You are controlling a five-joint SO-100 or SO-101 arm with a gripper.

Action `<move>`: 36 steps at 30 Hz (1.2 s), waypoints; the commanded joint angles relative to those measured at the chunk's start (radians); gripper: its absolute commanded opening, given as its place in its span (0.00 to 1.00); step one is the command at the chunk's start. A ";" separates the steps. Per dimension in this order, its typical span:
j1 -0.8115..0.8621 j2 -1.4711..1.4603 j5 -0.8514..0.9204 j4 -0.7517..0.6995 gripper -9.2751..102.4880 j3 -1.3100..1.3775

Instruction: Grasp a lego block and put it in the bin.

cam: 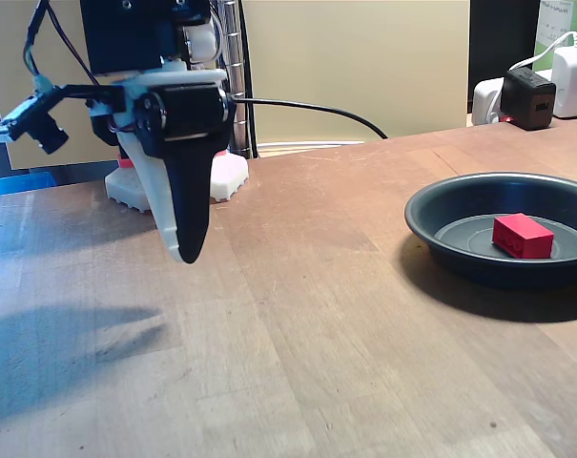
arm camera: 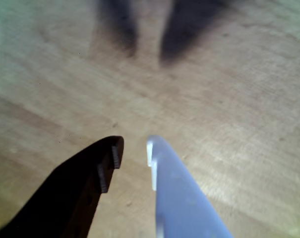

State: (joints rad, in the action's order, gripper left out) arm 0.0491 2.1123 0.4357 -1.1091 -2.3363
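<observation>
1. Two fingers of the gripper (arm camera: 134, 148) are showing in the wrist view, one black, one pale, standing slightly apart with nothing between them, hanging over bare wooden table (arm camera: 239, 99).
2. One lego block (cam: 523, 236) is lying inside the bin (cam: 431, 215) in the fixed view, its long axis running roughly left-right. The gripper (cam: 190, 256) is hovering well left of the bin, empty, so the task looks already complete.

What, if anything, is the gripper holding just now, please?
Nothing: the gripper is empty, with only bare table between its fingers. The block lies in the bin.
</observation>
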 commanded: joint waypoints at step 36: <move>-0.046 0.635 -0.316 0.060 0.08 -0.560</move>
State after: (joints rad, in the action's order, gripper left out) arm 0.0123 2.7320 0.1243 -1.0692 -2.8731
